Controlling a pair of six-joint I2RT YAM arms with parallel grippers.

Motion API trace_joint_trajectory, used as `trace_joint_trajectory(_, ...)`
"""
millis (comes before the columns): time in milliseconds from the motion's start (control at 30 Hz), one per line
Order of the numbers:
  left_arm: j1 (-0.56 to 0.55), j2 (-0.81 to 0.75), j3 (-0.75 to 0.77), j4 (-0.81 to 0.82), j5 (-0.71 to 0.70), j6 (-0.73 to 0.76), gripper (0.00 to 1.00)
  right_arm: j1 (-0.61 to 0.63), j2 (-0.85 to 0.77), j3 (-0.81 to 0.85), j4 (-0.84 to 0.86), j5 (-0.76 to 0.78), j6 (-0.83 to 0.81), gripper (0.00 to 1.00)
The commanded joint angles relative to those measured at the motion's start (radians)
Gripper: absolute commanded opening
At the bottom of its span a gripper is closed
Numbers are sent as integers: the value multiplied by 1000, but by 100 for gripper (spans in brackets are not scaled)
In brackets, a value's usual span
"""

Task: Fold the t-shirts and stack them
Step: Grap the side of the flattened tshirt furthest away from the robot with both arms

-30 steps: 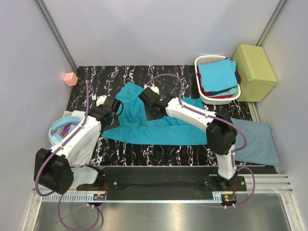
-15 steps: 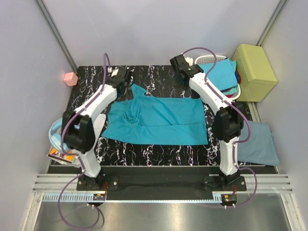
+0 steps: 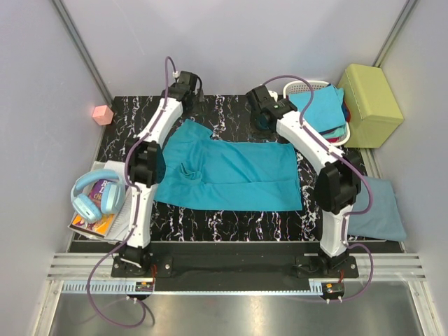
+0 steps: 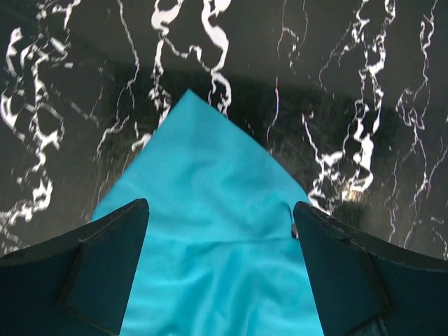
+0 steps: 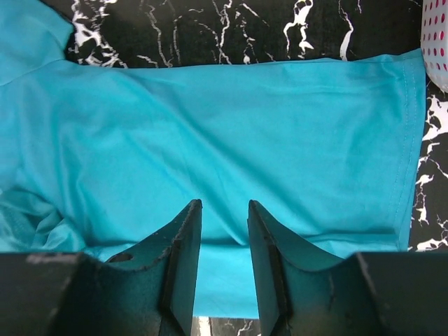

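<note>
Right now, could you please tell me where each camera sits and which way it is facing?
Top external: above, behind the bases, looking down on the marbled table; left arm and right arm show.
Left wrist: on that arm, facing down at a corner of the teal t-shirt, framed by the left gripper.
Right wrist: on its arm, facing down at the shirt's spread body past the right gripper.
Shared: all three see the teal t-shirt.

A spread shirt (image 3: 231,175) lies across the middle of the tabletop (image 3: 210,224). Behind it to the right stands a basket (image 3: 308,83) with a stack of shirts (image 3: 318,112) in it, and a box (image 3: 369,105) sits just right of the basket. A folded shirt (image 3: 381,203) lies at the near right. Headphones (image 3: 91,196) rest on books (image 3: 91,225) at the left, with a block (image 3: 103,114) behind them.
</note>
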Motion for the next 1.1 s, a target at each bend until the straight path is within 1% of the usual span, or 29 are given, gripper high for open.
trace_joint_trajectory(0, 22, 74, 131, 0, 76, 48, 91, 22, -96, -24, 44, -30, -5, 40)
trace_joint_trajectory(100, 35, 144, 174, 5, 79, 29, 91, 27, -91, -46, 53, -45, 1, 40)
trace_joint_trajectory(233, 45, 226, 211, 11, 119, -3, 89, 28, -77, -58, 59, -74, 7, 39)
trace_joint_trajectory(500, 55, 270, 223, 55, 162, -35, 86, 33, -59, -38, 61, -100, 15, 39)
trace_joint_trajectory(633, 58, 272, 222, 64, 165, -44, 82, 33, -48, -40, 64, -100, 15, 38)
trace_joint_trajectory(700, 58, 266, 209, 64, 162, -37, 77, 33, -39, -44, 65, -100, 17, 38)
trace_joint_trajectory(767, 58, 243, 167, 74, 127, -35, 73, 33, -33, -43, 68, -102, 18, 38)
trace_joint_trajectory(833, 59, 217, 133, 90, 98, -23, 70, 34, -25, -41, 68, -105, 20, 38)
trace_joint_trajectory(867, 61, 210, 130, 92, 85, -15, 62, 33, -23, -41, 64, -105, 20, 38)
trace_joint_trajectory(933, 64, 203, 131, 94, 65, -15, 53, 36, -16, -40, 70, -105, 20, 38)
trace_joint_trajectory(967, 72, 200, 130, 92, 64, -18, 41, 36, -14, -40, 71, -103, 21, 38)
trace_joint_trajectory(1000, 75, 195, 126, 92, 58, -27, 36, 36, -8, -40, 70, -103, 21, 37)
trace_joint_trajectory(1067, 84, 194, 117, 92, 56, -35, 31, 36, -4, -40, 70, -102, 20, 37)
